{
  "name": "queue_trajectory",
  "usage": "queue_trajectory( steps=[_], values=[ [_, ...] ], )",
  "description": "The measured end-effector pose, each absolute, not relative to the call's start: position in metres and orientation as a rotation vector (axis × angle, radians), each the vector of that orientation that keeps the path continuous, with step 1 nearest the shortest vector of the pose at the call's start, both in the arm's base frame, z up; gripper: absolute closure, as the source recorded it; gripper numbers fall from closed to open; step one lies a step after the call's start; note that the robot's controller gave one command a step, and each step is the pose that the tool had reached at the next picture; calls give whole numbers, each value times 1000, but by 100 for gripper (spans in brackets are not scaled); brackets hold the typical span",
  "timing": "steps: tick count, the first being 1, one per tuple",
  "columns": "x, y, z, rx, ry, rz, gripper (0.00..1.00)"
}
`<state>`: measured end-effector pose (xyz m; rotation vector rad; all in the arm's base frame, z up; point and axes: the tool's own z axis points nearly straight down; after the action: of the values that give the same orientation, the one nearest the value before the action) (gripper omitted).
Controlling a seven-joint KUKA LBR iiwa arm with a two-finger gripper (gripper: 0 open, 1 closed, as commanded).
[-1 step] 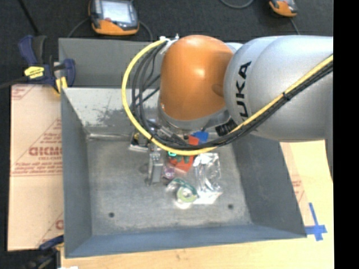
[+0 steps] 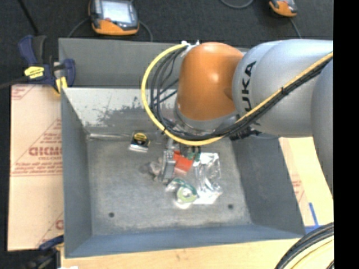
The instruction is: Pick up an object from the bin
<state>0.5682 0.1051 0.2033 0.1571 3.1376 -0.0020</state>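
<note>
The gripper [image 2: 168, 166] hangs low at the middle of the scuffed grey bin [image 2: 76, 167], just beside a small red block [image 2: 182, 162] whose long axis cannot be made out; whether the gripper is open or closed cannot be told either. A crumpled clear plastic bag [image 2: 208, 175] lies against the block on the view's right. A green-and-white ring [image 2: 184, 194] sits below it, and a black-and-yellow tape measure [image 2: 139, 140] lies apart at upper left.

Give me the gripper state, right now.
Gripper: open or closed cannot be told; it sits low in the middle of the bin, next to a red piece and a clear plastic bag.
</note>
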Motion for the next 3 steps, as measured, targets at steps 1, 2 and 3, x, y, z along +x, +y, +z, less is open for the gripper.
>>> queue_trajectory(
  steps=[1, 2, 3],
  values=[
    [633, 69, 67, 487, 3102, 1, 0],
    [633, 70, 71, 487, 3099, 4, 100],
    [611, 141, 169, 490, 3093, 10, 100]
  ],
)
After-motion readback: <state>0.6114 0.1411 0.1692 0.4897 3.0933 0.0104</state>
